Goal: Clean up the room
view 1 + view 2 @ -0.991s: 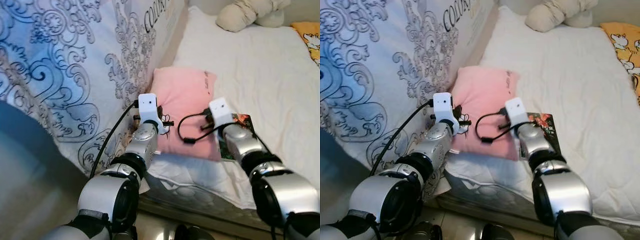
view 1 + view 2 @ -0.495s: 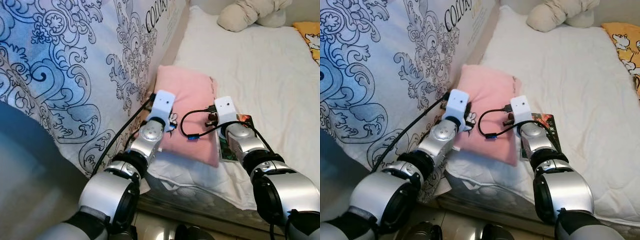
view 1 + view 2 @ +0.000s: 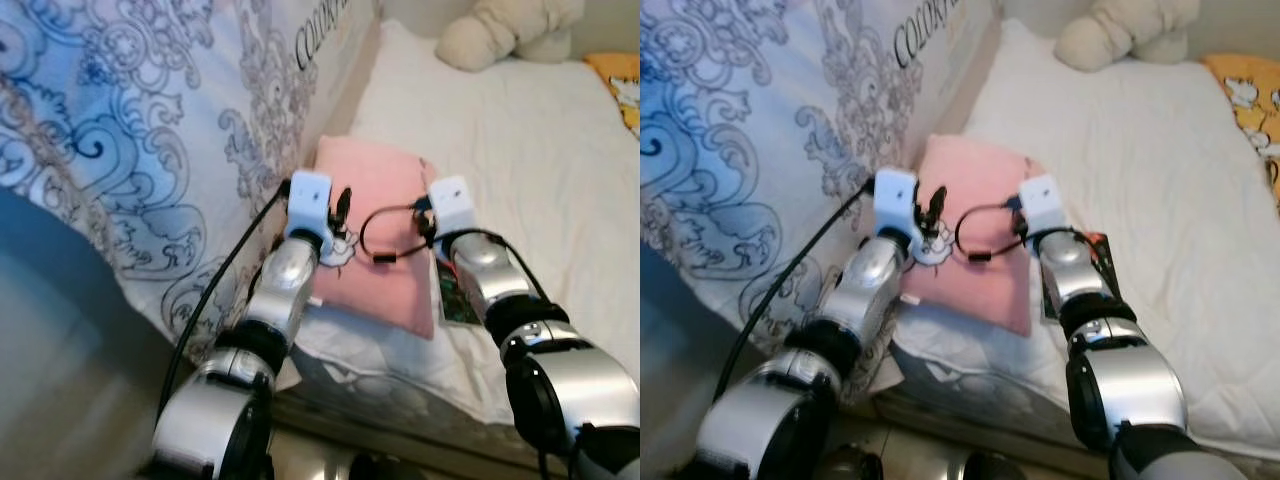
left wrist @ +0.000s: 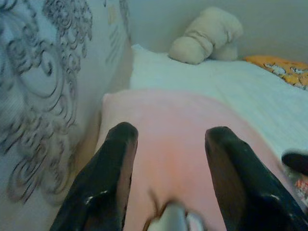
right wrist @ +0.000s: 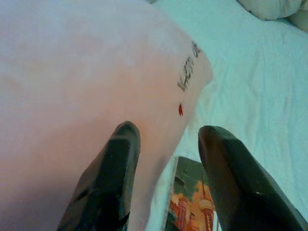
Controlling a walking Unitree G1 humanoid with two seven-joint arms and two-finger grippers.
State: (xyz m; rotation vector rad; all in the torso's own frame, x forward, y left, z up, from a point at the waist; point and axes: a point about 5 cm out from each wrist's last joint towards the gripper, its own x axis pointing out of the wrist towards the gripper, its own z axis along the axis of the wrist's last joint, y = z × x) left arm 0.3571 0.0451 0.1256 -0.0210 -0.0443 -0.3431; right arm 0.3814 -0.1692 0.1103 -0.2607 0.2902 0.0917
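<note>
Barely begun, judging by the bed: nothing gathered, nothing moved off. Nearest, both silver arms stretched forward side by side over the mattress edge. Left gripper (image 4: 166, 180) poised low over the near-left part of the pink pillow (image 3: 375, 235), fingers spread apart, nothing between them. Right gripper (image 5: 166, 180) at the pillow's right edge, fingers likewise parted and empty, straddling the seam where pillow meets a colourful book (image 5: 192, 207) lying flat just beside it on the white sheet (image 3: 520, 130). Possibly touching the fabric, though too blurred to tell. Left alongside, a patterned hanging cloth. Farthest back, a beige plush toy (image 3: 505, 30) near the head of the bed.
</note>
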